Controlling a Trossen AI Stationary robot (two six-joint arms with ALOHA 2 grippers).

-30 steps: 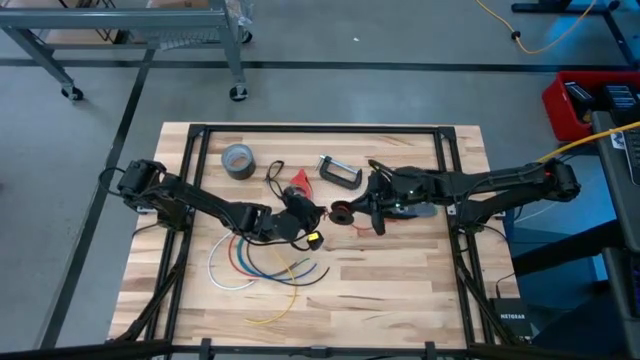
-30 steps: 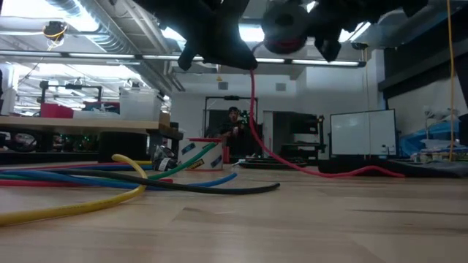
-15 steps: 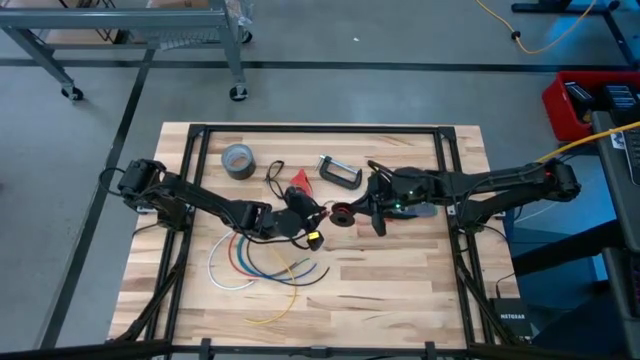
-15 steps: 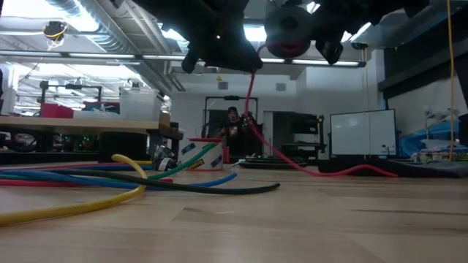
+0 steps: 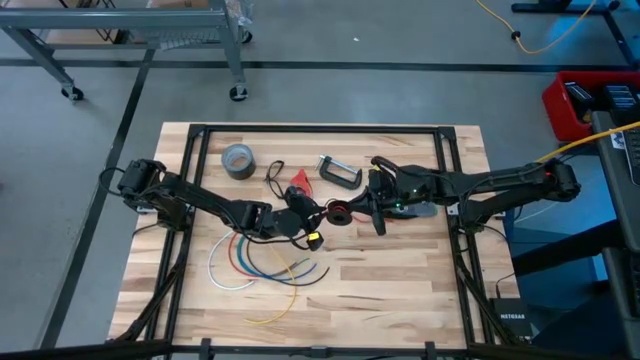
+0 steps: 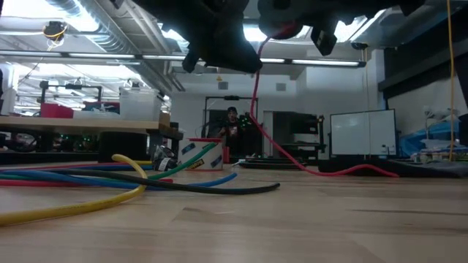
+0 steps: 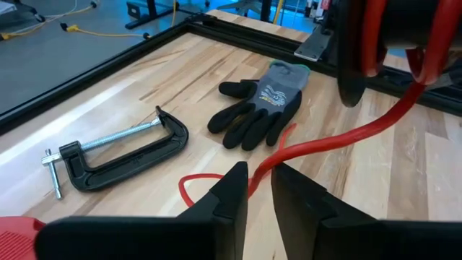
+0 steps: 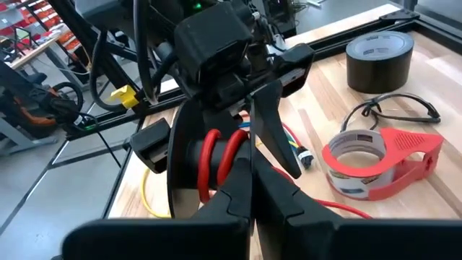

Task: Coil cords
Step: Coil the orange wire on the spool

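My right fingers (image 5: 345, 212) clamp the black spool (image 8: 189, 167), a few red turns wound. My left fingers (image 7: 258, 193), nearly closed, guide the red wire (image 7: 339, 141) between them. Much wire trails on the bench (image 5: 400, 280); coiling looks barely underway.

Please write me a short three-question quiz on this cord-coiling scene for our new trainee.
1. True or false: the black spool rests on the table.
2. Which gripper pinches the red wire between its fingertips? A) the left gripper B) the right gripper C) neither
3. Fill in: beside the C-clamp on the wood lies a grey and black ____.

Key
1. False: the right gripper holds it in the air, with red wire already wound on it.
2. A: its fingers close on the wire just below the spool, near the middle of the table.
3. Glove.
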